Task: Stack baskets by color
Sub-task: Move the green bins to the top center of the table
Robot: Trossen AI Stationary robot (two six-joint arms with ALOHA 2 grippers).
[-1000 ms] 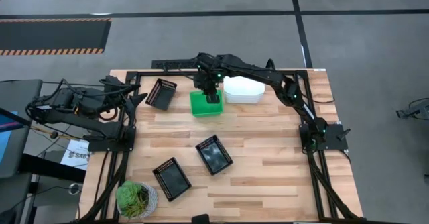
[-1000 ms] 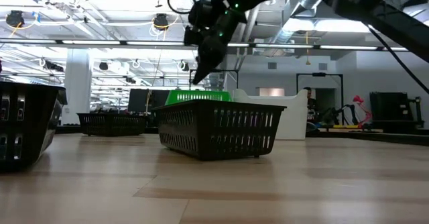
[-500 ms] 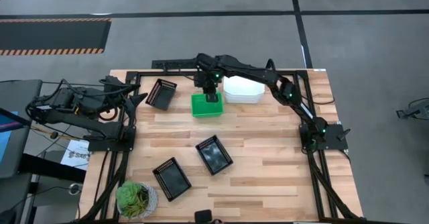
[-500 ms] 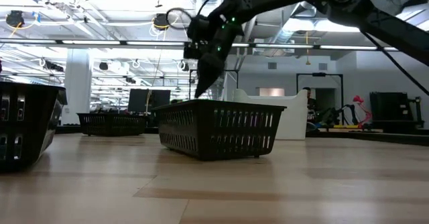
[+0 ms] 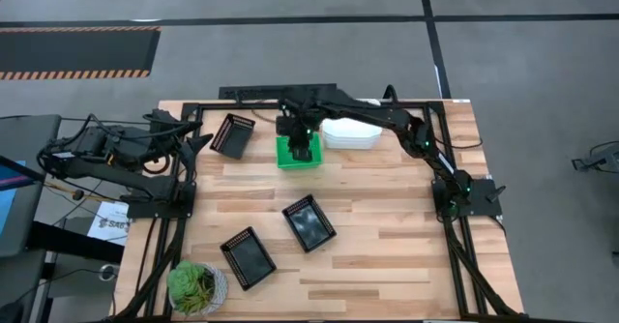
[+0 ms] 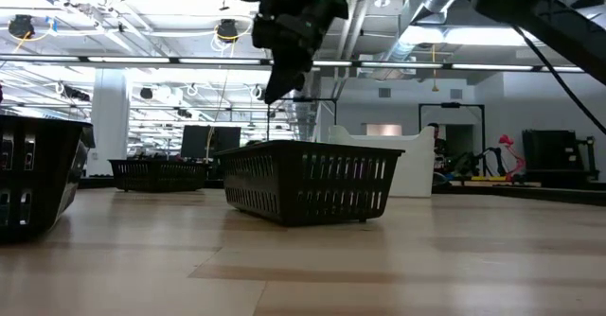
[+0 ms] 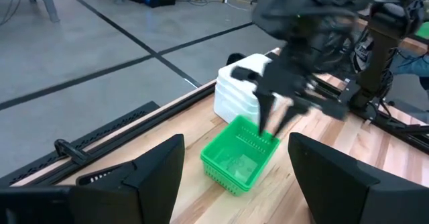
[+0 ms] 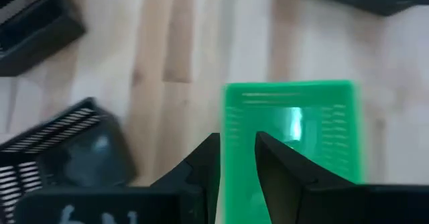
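- The green basket stack [image 5: 298,152] sits on the table [image 5: 387,265] toward its far edge, and serves here as the landmark.
- The right end effector [image 5: 299,141] hangs directly above the green basket stack; in the left wrist view its two fingers [image 7: 265,110] point down over the far rim of the stack without touching it.
- In the right wrist view the right end effector's fingers [image 8: 208,158] stand a little apart with a narrow gap between them, nothing gripped, and the green basket stack [image 8: 295,130] shows below them.
- The white basket stack [image 5: 350,132] stands just beside the green basket stack, on the side toward the right arm's base; whether the two touch cannot be told.
- One black basket [image 5: 232,135] lies tilted on the other side of the green basket stack, near the left arm.
- A second black basket [image 5: 309,222] lies nearer the table's front than the green basket stack, well apart from it.
- A third black basket [image 5: 248,257] lies farther still from the green basket stack, toward the front left corner, near the potted plant [image 5: 197,287].
- The left end effector [image 5: 193,134] waits at the table's left edge, beside the tilted black basket; in its own wrist view its fingers [image 7: 157,167] stand wide apart and empty.
- In the low view the second black basket [image 6: 308,182] hides the green stack.
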